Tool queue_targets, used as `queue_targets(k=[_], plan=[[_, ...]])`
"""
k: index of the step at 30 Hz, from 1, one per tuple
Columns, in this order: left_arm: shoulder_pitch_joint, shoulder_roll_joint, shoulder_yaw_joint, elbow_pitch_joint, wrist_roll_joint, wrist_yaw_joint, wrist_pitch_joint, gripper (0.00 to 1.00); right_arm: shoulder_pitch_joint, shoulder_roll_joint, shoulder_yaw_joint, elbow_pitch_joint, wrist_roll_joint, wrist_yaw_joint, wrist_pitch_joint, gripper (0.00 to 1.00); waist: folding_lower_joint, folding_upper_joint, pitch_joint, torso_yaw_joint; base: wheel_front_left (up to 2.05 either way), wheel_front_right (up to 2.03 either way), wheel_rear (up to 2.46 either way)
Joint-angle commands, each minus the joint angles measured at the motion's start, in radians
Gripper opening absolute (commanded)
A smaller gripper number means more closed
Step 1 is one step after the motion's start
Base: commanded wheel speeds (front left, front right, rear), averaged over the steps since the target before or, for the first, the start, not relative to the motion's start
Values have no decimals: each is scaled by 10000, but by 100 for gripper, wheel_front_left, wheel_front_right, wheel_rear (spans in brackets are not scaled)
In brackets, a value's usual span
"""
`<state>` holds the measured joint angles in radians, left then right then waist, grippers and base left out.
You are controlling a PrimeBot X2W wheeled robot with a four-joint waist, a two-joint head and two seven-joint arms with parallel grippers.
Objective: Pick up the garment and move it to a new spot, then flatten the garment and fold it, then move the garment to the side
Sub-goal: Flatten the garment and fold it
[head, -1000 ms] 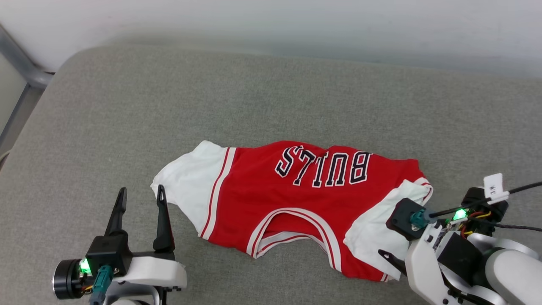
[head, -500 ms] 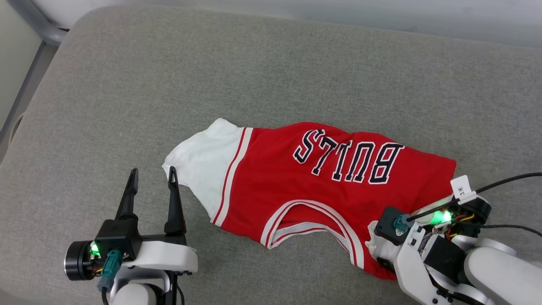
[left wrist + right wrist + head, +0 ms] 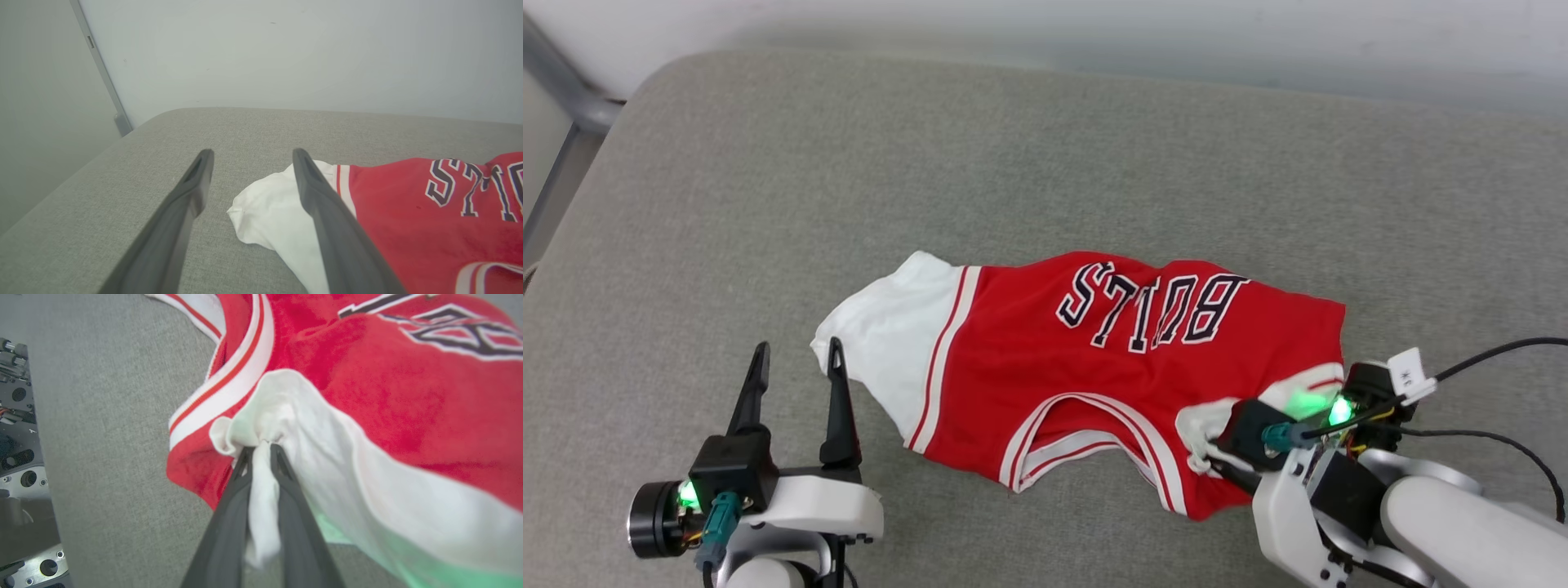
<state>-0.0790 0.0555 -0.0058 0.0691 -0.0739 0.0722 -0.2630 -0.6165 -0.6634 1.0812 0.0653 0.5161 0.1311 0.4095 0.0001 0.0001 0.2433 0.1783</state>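
The garment's (image 3: 1094, 367) lower-right sleeve (image 3: 1199, 420) has been pinched by the right end effector (image 3: 261, 451); it is spread leftward, left end effector (image 3: 796, 363) wide.

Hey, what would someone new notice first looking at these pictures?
The red jersey T-shirt with white sleeves and black BULLS lettering lies rumpled on the grey fabric cushion. The right gripper is shut on its bunched white sleeve; the left gripper stands open beside the other sleeve.
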Motion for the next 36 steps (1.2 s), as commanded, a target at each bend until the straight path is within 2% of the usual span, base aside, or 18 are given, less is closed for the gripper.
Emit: queue_targets(k=[1,10,13,18,26,31,36], plan=[[171,0,76,47,53,-52,-25,100,167,87,-270,-137,-95,-9,-256,0,-1,-1,-300,-289,0,0,0],[647,-13,310,-42,189,-150,-25,100,1560,677,-3142,-940,-236,-10,-1742,0,-1,-1,-868,-1094,0,0,0],[779,-18,347,-55,211,-174,-25,100,2232,1121,-4391,-1094,-184,-9,-2179,0,-1,-1,-950,-1281,0,0,0],[902,-29,429,-90,232,-190,-25,100,3428,2283,-6888,-949,17,-10,-3081,0,-1,-1,-1034,-1502,0,0,0],[989,-41,473,-88,206,-213,-25,100,4830,4104,-10539,67,147,-9,-4321,0,-1,-1,-1015,-1679,0,0,0],[992,-46,444,-65,201,-222,-25,100,5294,4746,-12491,1197,218,-7,-4991,0,-1,-1,-958,-1712,0,0,0],[975,-52,435,-20,182,-200,-25,100,5663,5074,-13654,2384,312,-9,-5452,0,-1,-1,-937,-1708,0,0,0]])
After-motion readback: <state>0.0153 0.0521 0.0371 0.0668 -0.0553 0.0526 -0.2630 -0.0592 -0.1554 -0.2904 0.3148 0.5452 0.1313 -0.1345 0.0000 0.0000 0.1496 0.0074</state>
